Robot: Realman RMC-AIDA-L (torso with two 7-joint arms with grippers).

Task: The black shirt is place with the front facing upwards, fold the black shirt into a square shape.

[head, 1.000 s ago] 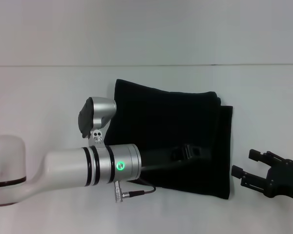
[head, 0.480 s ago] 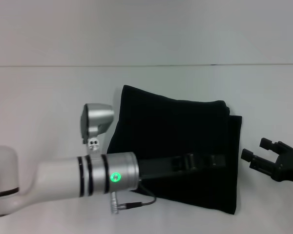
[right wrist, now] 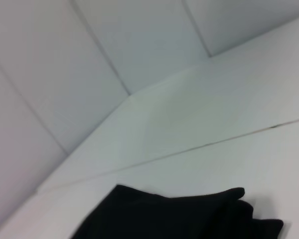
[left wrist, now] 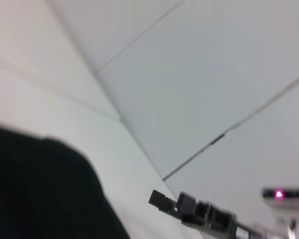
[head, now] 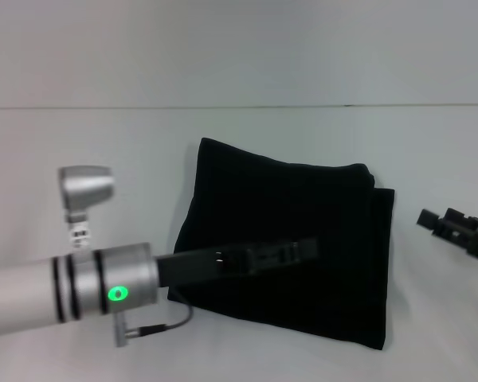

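On the white tabletop (head: 80, 143), the black shirt (head: 303, 231) is seen lying folded into a compact, roughly square bundle at the centre of the head view, a second layer showing as a narrow strip along its right side. No lettering or label is visible.

Stretched across the lower part of the bundle from the robot's left is the left gripper (head: 307, 248); whether its fingers are apart or together cannot be told, dark metal being lost against dark cloth, nor whether the fabric is touched. Well apart, at the right edge of the view, the right gripper (head: 430, 218) is seen clear of the shirt, its fingers apart.

Folding is judged to be essentially finished, with clearing the arms the step in hand. That step would best be done by lifting the left gripper before it is drawn sideways, so that no layer is dragged and the near edge is not pulled out of line.

Bare tabletop is seen on every side of the bundle, widest to the left and beyond it, so room for withdrawal is judged ample.
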